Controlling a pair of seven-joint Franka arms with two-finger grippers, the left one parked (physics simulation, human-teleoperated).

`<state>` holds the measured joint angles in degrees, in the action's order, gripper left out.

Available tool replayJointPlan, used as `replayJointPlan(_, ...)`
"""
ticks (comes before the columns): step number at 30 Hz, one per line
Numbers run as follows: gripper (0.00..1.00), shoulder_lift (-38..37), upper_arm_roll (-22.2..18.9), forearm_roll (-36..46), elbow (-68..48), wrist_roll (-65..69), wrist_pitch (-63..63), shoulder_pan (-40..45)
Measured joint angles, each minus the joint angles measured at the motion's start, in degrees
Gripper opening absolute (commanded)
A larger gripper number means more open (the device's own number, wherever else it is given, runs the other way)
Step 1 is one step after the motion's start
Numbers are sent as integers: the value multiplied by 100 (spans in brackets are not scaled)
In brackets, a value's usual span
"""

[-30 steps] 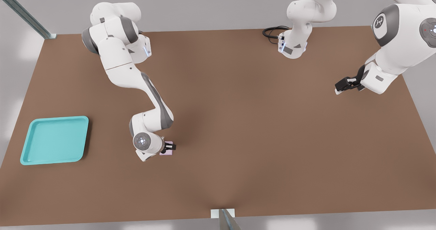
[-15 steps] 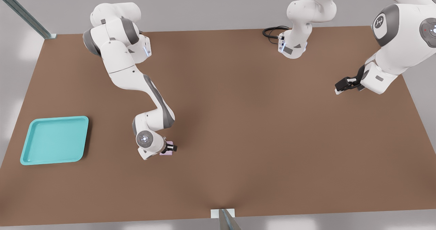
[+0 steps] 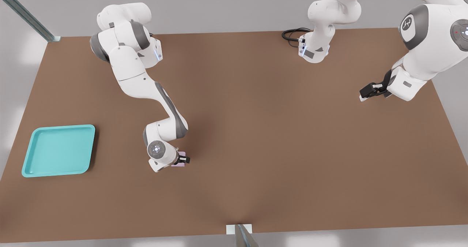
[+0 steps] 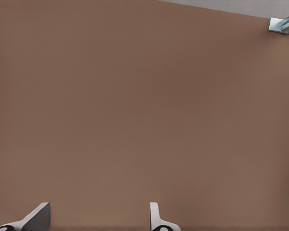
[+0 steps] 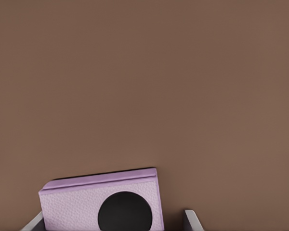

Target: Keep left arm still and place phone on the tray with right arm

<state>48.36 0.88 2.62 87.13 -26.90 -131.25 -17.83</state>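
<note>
The pale pink-lilac phone lies on the brown table, well toward the front view's right of the turquoise tray. Most of it is hidden under the right arm's wrist. My gripper is low over it, open, with one finger on each side. In the right wrist view the phone shows one black lens between the fingertips. One finger is against the phone's edge, and a small gap separates the other from it. Nothing lies in the tray.
The parked arm's black gripper hangs over the table at the front view's right. A black cable loops by that arm's base at the back edge. A metal bracket sits at the near edge.
The right arm's wrist has sunk a little lower over the phone and its elbow has shifted slightly. The phone and tray have not moved.
</note>
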Motion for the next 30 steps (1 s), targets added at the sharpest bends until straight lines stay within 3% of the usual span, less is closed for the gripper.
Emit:
replayJointPlan(2,78,-4,0,21,-1,20,-15,-7)
replayJointPlan(10,78,-372,35,33,174,98,19,86)
replayJointPlan(16,78,-2214,36,28,1868,352,77,746)
replayJointPlan(20,78,-2937,35,26,2666,878,112,2073)
replayJointPlan(24,78,-2815,34,30,2667,1744,117,3518)
replayJointPlan(29,79,-1871,34,60,1679,3018,126,4696)
replayJointPlan(30,100,-1729,34,66,1503,3261,140,4805)
